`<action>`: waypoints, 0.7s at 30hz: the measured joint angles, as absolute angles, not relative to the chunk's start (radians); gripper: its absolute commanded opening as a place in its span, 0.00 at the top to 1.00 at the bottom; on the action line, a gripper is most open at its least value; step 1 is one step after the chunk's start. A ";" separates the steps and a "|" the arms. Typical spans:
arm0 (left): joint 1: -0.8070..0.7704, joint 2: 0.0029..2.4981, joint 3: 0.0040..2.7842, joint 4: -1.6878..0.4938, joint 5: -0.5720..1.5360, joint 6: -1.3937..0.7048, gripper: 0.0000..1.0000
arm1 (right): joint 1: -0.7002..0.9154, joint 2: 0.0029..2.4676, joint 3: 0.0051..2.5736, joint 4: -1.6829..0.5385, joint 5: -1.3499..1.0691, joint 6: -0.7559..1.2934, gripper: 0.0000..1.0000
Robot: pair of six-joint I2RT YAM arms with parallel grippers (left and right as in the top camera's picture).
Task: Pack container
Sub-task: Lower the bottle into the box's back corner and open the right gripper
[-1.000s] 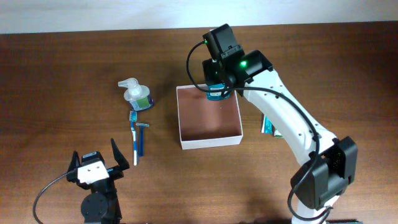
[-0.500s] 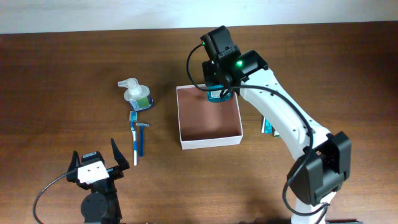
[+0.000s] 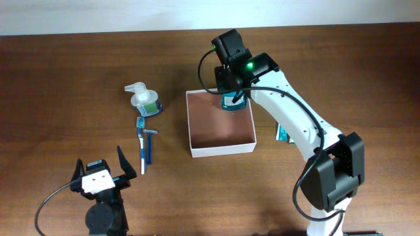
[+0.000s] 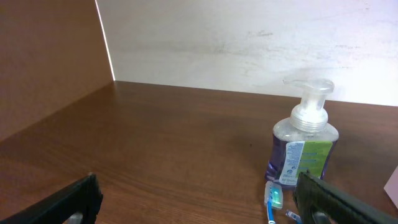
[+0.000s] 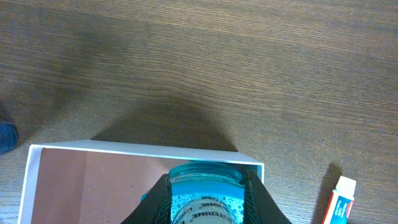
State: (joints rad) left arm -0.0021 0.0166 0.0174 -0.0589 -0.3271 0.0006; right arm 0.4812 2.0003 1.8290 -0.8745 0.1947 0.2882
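The container [image 3: 223, 150] is a shallow white-walled box with a reddish-brown bottom, at the table's middle. My right gripper [image 3: 231, 98] is shut on a teal bottle [image 3: 231, 101] held over the container's far right corner. In the right wrist view the teal bottle [image 5: 208, 193] sits between both black fingers, just inside the container's white far wall [image 5: 124, 149]. My left gripper [image 3: 100, 159] stands open near the front left, nothing between its fingers [image 4: 68, 202].
A clear soap dispenser [image 3: 144, 99] stands left of the container, with a blue toothbrush [image 3: 141, 144] and a razor [image 3: 149, 141] lying in front of it. A toothpaste tube [image 3: 282, 133] lies right of the container, partly under the right arm.
The right gripper has moved down with the teal bottle, over the container's far right corner. The left arm has not moved.
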 measured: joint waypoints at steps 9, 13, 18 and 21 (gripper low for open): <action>-0.002 0.017 0.017 -0.059 -0.327 0.001 0.01 | 0.481 2.023 1.829 -0.874 0.195 0.291 0.82; -0.002 0.017 0.017 -0.059 -0.327 0.001 0.01 | 0.481 2.029 1.829 -0.871 0.198 0.292 0.82; -0.002 0.017 0.017 -0.059 -0.327 0.001 0.01 | 0.480 2.029 1.829 -0.871 0.198 0.292 0.82; -0.002 0.017 0.017 -0.059 -0.327 0.001 0.00 | 0.480 2.030 1.829 -0.870 0.198 0.292 0.82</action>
State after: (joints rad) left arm -0.0021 0.0166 0.0174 -0.0589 -0.3271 0.0006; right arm 0.4805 2.0304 1.8290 -0.8703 0.1982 0.2920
